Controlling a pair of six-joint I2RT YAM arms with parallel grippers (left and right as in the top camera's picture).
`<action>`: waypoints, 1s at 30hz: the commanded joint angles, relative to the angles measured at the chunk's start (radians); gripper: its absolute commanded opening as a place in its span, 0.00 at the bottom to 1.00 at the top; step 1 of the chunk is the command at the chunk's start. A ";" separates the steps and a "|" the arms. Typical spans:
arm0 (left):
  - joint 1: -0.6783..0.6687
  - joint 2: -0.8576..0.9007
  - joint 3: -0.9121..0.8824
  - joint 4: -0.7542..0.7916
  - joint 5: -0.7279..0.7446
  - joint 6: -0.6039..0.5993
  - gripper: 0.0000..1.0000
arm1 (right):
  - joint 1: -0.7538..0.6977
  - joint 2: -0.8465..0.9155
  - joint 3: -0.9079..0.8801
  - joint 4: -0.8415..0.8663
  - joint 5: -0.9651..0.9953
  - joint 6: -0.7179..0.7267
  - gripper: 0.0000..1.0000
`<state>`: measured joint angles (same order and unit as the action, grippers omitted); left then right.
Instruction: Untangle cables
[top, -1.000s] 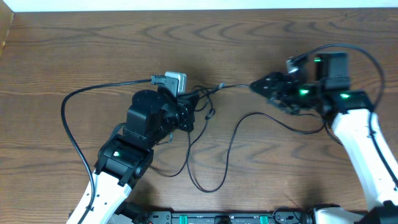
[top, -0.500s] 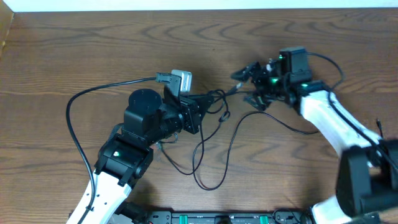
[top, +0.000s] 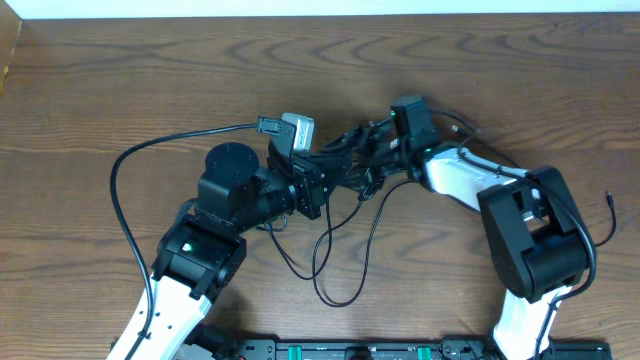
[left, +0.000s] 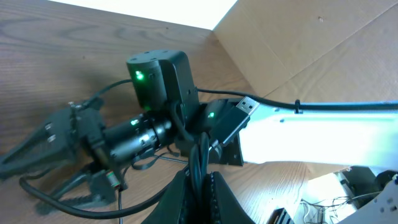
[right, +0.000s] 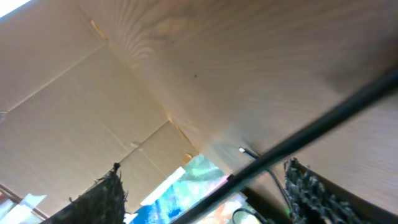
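Thin black cables (top: 322, 262) trail in loops over the wooden table toward its near edge. My left gripper (top: 312, 187) is shut on a bunch of them; in the left wrist view its jaws (left: 200, 200) pinch black cables (left: 200, 155) that run upward. My right gripper (top: 347, 152) has reached in from the right and sits just beyond the left one, fingers spread (left: 34, 180). In the blurred right wrist view it (right: 205, 193) is open, with one black cable (right: 298, 134) crossing slantwise between the fingers. No white cord shows.
The left arm's own thicker black wire (top: 115, 185) arcs from its wrist camera (top: 295, 130) round the left side. The right arm's white link (top: 465, 180) lies across the table's middle right. A cardboard wall (left: 311, 37) stands beyond the table.
My right arm has swung left across the table, from the far right to right beside the left gripper. The left gripper has shifted slightly right, and the cable loops moved with it.
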<state>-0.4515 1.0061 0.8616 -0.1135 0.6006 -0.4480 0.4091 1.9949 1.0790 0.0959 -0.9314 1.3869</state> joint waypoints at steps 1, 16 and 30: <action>0.003 -0.002 0.026 0.007 0.029 0.005 0.08 | 0.045 0.003 -0.001 0.083 0.042 0.080 0.35; 0.003 -0.002 0.026 -0.039 0.043 0.101 0.08 | -0.025 -0.068 0.000 -0.384 0.645 -0.510 0.01; 0.003 0.022 0.026 -0.210 -0.178 0.204 0.08 | -0.462 -0.447 0.002 -0.592 0.783 -0.800 0.01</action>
<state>-0.4526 1.0233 0.8616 -0.2970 0.5625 -0.2749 0.0341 1.6169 1.0817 -0.4770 -0.2317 0.6945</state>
